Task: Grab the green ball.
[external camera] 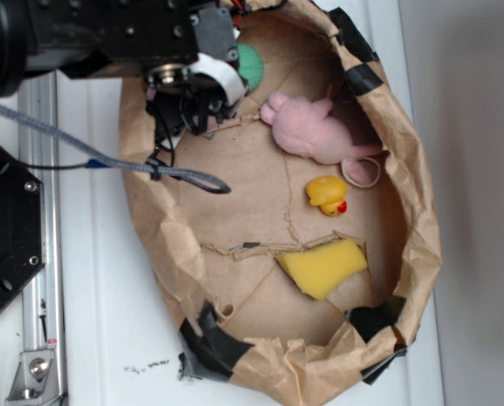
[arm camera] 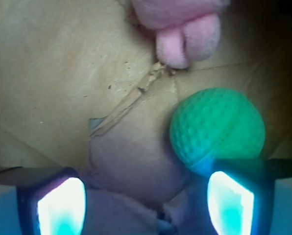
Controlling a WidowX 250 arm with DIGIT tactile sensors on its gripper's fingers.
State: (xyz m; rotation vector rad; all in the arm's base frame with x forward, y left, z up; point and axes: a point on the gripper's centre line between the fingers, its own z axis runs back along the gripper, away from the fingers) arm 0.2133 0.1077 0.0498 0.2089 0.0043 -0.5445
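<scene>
Green ball [arm camera: 217,131] lies just ahead of your spread fingers [arm camera: 231,203].
Pink plush toy [arm camera: 185,29] sits close beyond it; no readable writing anywhere.

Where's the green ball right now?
In the exterior view the green ball sits at the top of the paper-lined bin, between the hand and the pink plush toy.

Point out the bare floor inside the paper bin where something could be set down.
Free: the brown floor left of the rubber duck, above the yellow sponge. Crowded: the top, with end effector, green ball and pink plush toy.
</scene>
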